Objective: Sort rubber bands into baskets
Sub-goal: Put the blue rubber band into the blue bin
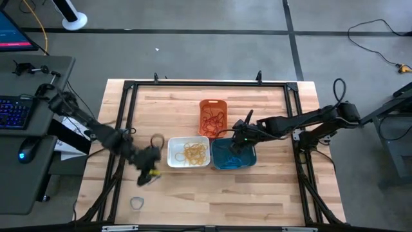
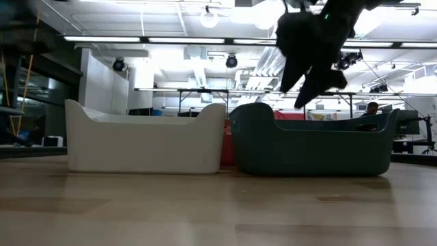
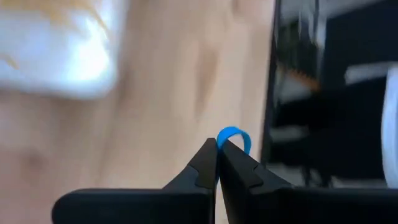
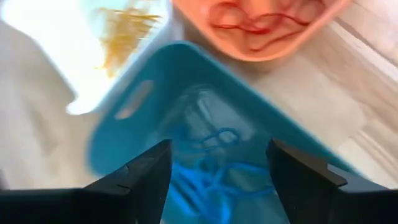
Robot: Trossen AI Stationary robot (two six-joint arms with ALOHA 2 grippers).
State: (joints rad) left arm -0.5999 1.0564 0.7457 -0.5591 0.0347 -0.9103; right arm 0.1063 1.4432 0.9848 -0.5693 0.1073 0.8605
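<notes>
My left pincer is pressed together on a blue rubber band, a small loop of which pokes out past the tips. From overhead I see that left pincer over bare table, just beside the white basket on its outer side. The white basket holds a tangle of yellow-orange bands.

My right pincer has its fingers spread wide apart, holding nothing, and hangs directly over the teal basket. Blue bands lie in a loose heap on that basket's floor. Overhead, the right pincer sits above the teal basket, which stands touching the white one, side by side. The orange basket stands just behind the pair, with red bands curled inside it.

From table height I see the white basket and teal basket close together, a sliver of the orange one between them, and the right pincer above the teal rim.
</notes>
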